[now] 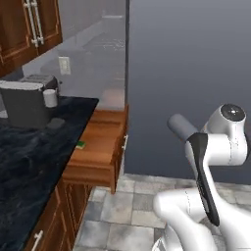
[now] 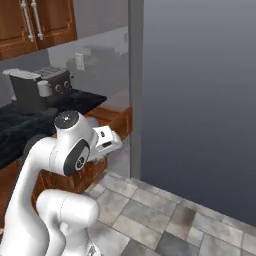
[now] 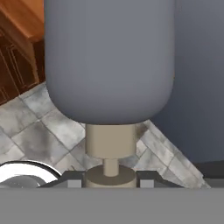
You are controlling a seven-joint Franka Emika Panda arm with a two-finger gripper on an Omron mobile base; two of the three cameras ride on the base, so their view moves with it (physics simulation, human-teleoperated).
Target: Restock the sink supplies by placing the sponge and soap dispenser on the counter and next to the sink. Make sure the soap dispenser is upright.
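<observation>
The soap dispenser (image 3: 109,57), a grey bottle with a beige pump neck, looms close in the hand view. My gripper (image 3: 110,180) is shut on its pump head, with a dark fingertip (image 3: 72,179) on either side. In the left base view the soap dispenser (image 1: 179,126) sticks out up-left from behind my forearm, tilted, over the tiled floor to the right of the open drawer (image 1: 98,147). A small green sponge (image 1: 80,144) lies inside that drawer. The black counter (image 1: 29,162) runs along the left. The sink is out of view.
A grey coffee machine (image 1: 27,104) with a white cup stands at the back of the counter. Wood wall cabinets (image 1: 29,24) hang above. A tall grey fridge-like wall (image 1: 196,73) rises on the right. Tiled floor (image 1: 122,211) spreads below the drawer.
</observation>
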